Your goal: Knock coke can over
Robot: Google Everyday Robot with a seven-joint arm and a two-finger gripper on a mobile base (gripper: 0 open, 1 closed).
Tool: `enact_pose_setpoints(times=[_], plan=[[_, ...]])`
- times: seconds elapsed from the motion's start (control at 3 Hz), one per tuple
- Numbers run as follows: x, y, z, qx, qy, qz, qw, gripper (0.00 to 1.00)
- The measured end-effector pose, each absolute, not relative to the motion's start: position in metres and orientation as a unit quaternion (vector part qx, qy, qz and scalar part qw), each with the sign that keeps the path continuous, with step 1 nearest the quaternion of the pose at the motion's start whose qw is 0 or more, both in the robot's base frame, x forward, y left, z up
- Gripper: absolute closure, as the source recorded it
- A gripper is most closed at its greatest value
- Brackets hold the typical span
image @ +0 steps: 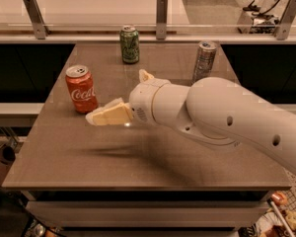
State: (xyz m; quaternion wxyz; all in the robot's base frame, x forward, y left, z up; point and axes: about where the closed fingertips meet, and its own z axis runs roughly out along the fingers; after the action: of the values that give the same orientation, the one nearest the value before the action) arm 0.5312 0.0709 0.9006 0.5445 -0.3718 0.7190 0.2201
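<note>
The gripper hung over the left-middle of the table, one cream finger stretched out to the left, the other mostly hidden. They were wide open and held nothing, though from this angle the gap between them was hard to make out. The left finger's tip lay just beside the lower right of the coke can; whether it touched the can could not be told, since a soft shadow on the tabletop nearer the front edge suggested the gripper was raised off the surface. Behind that finger came a rounded white wrist with the tip of the other finger showing beyond it. From there the thick white arm ran off to the right and down out of view, covering much of the table's right side.

The coke can stood upright near the table's left edge, its silver top level and its white script facing the camera.

Farther back, a green can stood upright near the far edge, well apart from the coke can. To its right, a slimmer silver-grey can also stood upright, just above the arm in the view. Along the back ran a pale rail held by metal posts.
</note>
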Motion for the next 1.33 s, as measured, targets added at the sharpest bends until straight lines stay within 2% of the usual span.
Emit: enact_pose_setpoints(times=[0.67, 1.33], plan=[[0.567, 0.111, 0.872, -0.359, 0.688, 0.278, 0.566, 0.0], [0.587, 0.133, 0.879, -0.375, 0.665, 0.301, 0.571, 0.0]])
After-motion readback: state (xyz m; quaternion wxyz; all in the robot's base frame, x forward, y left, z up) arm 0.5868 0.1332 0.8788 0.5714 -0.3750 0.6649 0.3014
